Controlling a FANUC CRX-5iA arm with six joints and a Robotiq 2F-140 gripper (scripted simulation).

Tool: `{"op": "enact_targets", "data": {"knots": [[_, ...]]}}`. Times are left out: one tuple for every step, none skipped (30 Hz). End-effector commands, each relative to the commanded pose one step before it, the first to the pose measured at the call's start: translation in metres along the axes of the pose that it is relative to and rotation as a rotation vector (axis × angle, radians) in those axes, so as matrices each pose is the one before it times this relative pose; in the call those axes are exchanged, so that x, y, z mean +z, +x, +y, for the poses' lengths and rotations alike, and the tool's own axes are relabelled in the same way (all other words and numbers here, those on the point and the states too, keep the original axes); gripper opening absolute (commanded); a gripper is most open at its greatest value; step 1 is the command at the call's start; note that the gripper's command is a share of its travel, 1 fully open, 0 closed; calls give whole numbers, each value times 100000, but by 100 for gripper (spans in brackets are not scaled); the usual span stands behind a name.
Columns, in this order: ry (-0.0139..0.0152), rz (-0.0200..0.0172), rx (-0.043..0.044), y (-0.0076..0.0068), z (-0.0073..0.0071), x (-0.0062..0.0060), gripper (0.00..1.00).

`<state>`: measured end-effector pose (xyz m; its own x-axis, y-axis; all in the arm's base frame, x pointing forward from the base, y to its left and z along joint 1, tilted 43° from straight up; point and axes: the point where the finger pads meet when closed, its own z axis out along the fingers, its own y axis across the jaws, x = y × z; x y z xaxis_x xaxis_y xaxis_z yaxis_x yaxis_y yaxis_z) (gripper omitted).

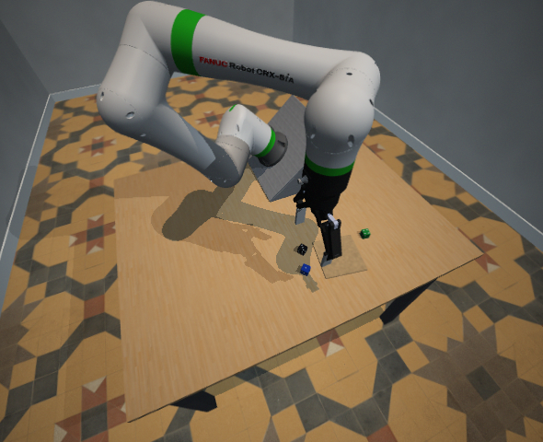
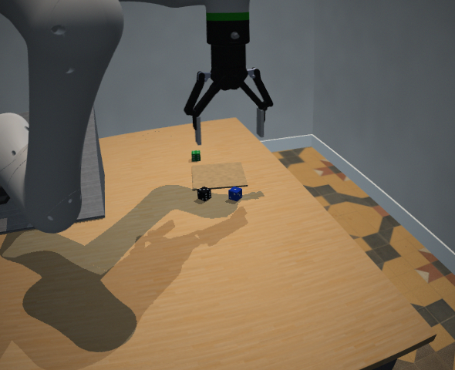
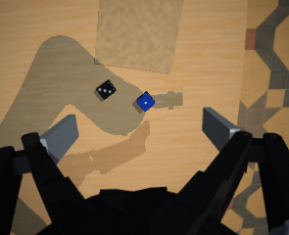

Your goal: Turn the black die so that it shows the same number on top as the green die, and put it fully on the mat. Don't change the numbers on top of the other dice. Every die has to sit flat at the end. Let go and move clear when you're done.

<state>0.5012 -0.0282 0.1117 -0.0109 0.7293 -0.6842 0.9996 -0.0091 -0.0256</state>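
Observation:
The black die (image 1: 302, 249) (image 2: 204, 193) (image 3: 106, 89) sits flat on the wooden table, just off the near-left corner of the tan mat (image 1: 350, 265) (image 2: 220, 175) (image 3: 139, 34). The blue die (image 1: 305, 269) (image 2: 234, 193) (image 3: 145, 101) sits beside it, also off the mat. The green die (image 1: 364, 233) (image 2: 196, 156) stands on the table past the mat's far edge; it is out of the wrist view. My gripper (image 1: 312, 240) (image 2: 229, 137) (image 3: 139, 121) is open and empty. It points straight down, well above the table, over the mat's edge near the black and blue dice.
A grey sloped block (image 1: 286, 157) (image 2: 94, 179) carries the robot's base at the back of the table. The arm's shadow falls across the dice. The table's right edge (image 2: 339, 223) is close to the mat, with patterned floor beyond it.

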Motion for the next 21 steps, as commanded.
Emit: {"op": "enact_targets", "data": {"knots": [[-1936,521,624,-314,81,182,100],[0,0,0,0,0,0,100],[0,0,0,0,0,0,100],[0,0,0,0,0,0,100],[0,0,0,0,0,0,100],[0,0,0,0,0,0,100],[0,0,0,0,0,0,100],[0,0,0,0,0,0,100],[0,0,0,0,0,0,100],[0,0,0,0,0,0,100],[0,0,0,0,0,0,100],[0,0,0,0,0,0,100],[0,0,0,0,0,0,100],[0,0,0,0,0,6,100],[0,0,0,0,0,39,100],[0,1,0,0,1,97,100],[0,2,-1,0,0,172,100],[0,2,-1,0,0,258,100],[0,0,0,0,1,349,100],[0,0,0,0,1,440,100],[0,0,0,0,1,521,100]]}}
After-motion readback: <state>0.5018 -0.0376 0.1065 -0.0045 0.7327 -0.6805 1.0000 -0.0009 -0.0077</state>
